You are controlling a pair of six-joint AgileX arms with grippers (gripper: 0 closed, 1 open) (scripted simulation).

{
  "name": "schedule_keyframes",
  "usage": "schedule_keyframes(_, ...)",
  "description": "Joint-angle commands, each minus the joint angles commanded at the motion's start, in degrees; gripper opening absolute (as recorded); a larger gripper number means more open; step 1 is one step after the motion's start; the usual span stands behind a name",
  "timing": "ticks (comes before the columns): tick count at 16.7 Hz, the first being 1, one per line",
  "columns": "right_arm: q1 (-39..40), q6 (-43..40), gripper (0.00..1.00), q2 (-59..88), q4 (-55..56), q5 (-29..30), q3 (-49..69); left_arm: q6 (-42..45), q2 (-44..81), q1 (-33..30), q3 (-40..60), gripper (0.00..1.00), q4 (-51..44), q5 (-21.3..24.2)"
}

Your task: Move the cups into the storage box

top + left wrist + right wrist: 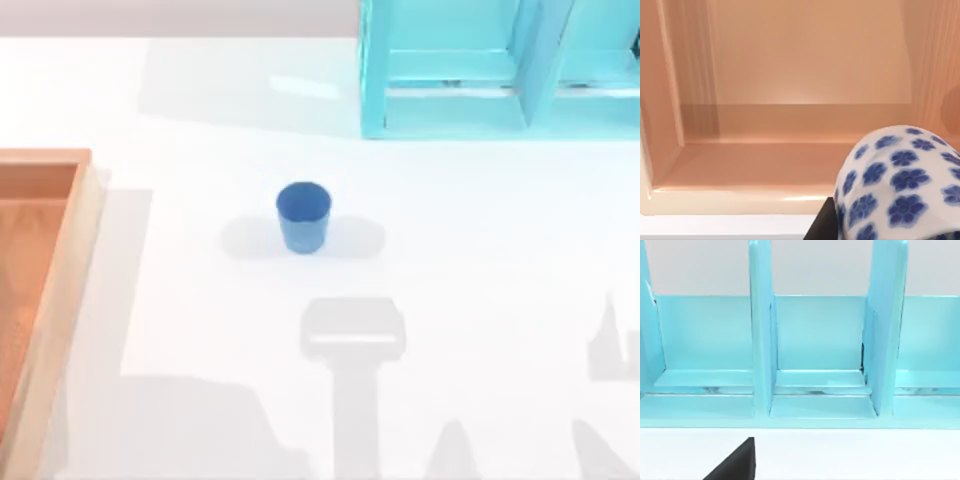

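The plain blue cup [302, 215] stands upright near the middle of the white table, with no gripper near it. The storage box [60, 290], orange-brown wood with tan rims, lies at the table's left edge. In the left wrist view the white cup with blue flowers [900, 185] hangs high at the box's near rim. My left gripper [890, 235] is shut on it, and one dark finger [822, 226] lies against its side. A dark part of my right gripper [735, 464] shows low in the right wrist view, facing the turquoise shelf.
A turquoise shelf unit [480, 70] with upright dividers [760, 330] stands at the table's back right. Arm shadows fall on the front of the table. White table surface lies between the blue cup and the box.
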Motion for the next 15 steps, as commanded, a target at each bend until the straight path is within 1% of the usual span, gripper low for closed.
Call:
schedule_keyframes(6,0.0,0.0,1.0,0.0,0.0,0.0,0.0,0.2,0.3,-0.3,-0.8,0.0,1.1,-0.1)
schedule_keyframes(13,0.0,0.0,1.0,0.0,0.0,0.0,0.0,0.3,0.7,0.3,-12.3,0.0,13.0,0.0)
schedule_keyframes(15,0.0,0.0,1.0,0.0,0.0,0.0,0.0,0.4,0.8,0.4,-14.0,0.0,14.8,0.0)
